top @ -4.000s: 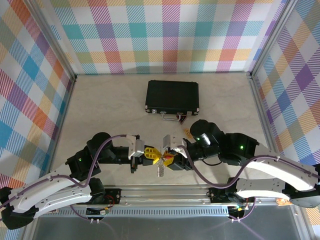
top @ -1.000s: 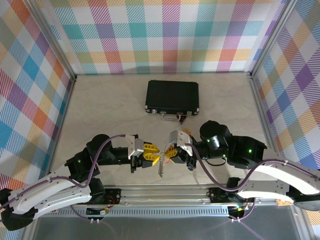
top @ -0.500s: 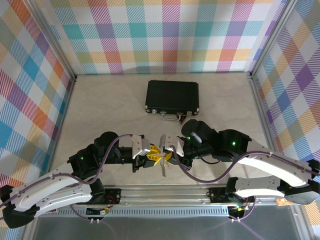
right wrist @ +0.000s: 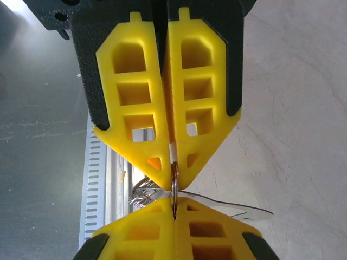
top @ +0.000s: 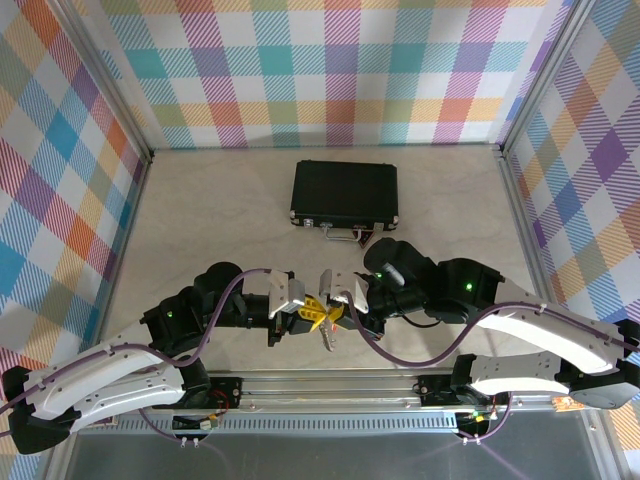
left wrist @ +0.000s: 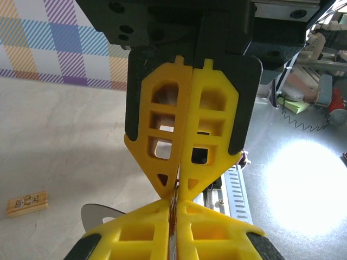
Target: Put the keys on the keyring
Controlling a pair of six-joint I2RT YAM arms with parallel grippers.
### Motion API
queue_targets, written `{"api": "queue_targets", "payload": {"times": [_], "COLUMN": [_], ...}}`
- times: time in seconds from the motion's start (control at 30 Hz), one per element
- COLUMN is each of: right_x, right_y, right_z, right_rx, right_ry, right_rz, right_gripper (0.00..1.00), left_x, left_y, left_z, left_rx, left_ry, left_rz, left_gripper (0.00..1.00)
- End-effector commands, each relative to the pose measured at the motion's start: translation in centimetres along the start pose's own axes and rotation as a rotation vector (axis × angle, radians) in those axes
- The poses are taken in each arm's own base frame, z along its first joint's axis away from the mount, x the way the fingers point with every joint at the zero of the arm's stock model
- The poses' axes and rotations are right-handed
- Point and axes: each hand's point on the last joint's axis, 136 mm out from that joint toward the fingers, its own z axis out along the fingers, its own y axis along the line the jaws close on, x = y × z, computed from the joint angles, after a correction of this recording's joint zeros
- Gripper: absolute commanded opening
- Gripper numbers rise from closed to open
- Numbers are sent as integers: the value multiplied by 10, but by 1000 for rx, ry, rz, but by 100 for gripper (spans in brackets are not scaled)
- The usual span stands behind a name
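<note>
Left gripper, keyring, right gripper: all meeting at one pinch.
The left jaws are closed, nipping thin metal. The keyring hangs at the meeting point, its toothed edge dangling toward the front rail. The right jaws are clamped on the same loop. I can't pick out the key in there. This looks like the threading step; next, one side should hold steady while the other works the key on.

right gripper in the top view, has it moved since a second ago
Yes. The right gripper has shifted left, and its wrist now reaches under the black case's right corner instead of sitting beyond it.
</note>
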Motion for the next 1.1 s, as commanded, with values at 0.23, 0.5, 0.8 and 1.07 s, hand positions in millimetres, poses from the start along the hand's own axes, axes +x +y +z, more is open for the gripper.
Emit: {"api": "queue_targets", "payload": {"times": [0.23, 0.5, 0.8, 1.07], "right_x": [-21, -32, -32, -35], "right_y": [7, 10, 13, 19], "right_z": [-13, -27, -35, -39], "right_rx": [-21, -16, -18, -37], "right_ry": [-104, -239, -278, -333], "right_rz": [-14, 13, 19, 11], "right_gripper": [3, 21, 20, 9], "left_x": [-22, -47, -64, -72], "left_y": [-3, -18, -27, -29], "left_z": [-2, -10, -15, -17], "left_rx": [12, 92, 146, 162], "left_ry": [-113, -259, -367, -419], "left_rz": [15, 41, 37, 30], "left_gripper": [0, 0, 0, 0]}}
